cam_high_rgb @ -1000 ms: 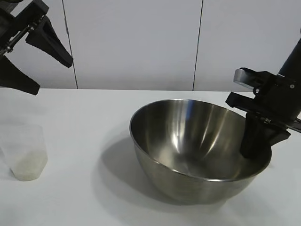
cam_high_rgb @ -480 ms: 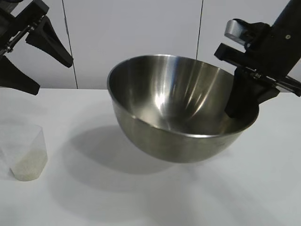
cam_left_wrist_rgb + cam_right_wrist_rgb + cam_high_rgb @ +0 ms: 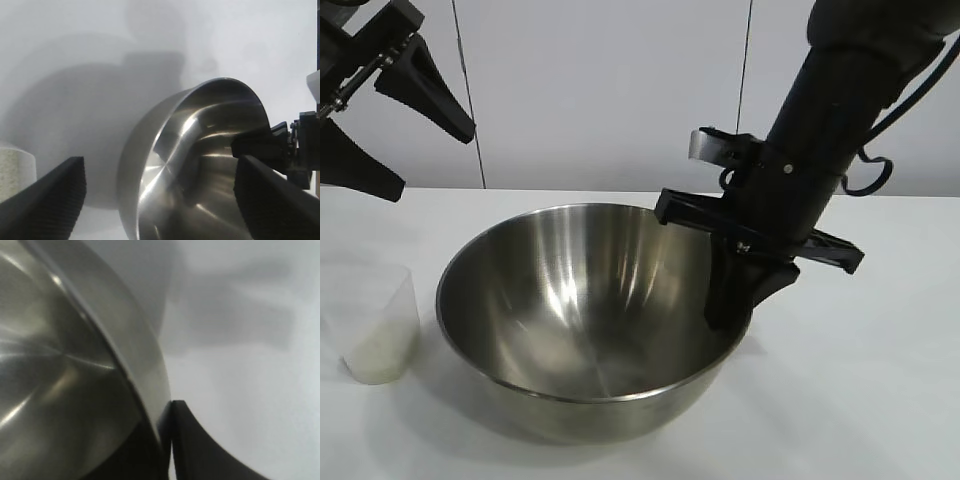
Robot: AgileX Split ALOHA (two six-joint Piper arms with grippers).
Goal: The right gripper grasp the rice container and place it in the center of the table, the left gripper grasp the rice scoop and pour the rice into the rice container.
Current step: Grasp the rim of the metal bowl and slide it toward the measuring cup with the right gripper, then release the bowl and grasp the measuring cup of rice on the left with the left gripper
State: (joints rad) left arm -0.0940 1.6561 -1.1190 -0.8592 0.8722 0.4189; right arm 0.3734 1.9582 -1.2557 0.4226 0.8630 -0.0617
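The right pincer (image 3: 728,318) is clamping the rim of the rice container (image 3: 582,310) at the frame's lower centre. The left pincer (image 3: 395,125) (upper left) is gaping wide, empty, above the rice scoop (image 3: 378,322) on the surface (image 3: 880,400).

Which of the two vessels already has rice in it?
The small clear rice scoop at the table's left edge; white rice sits in its bottom. The steel rice container, clamped at its rim by the right gripper, looks empty inside.
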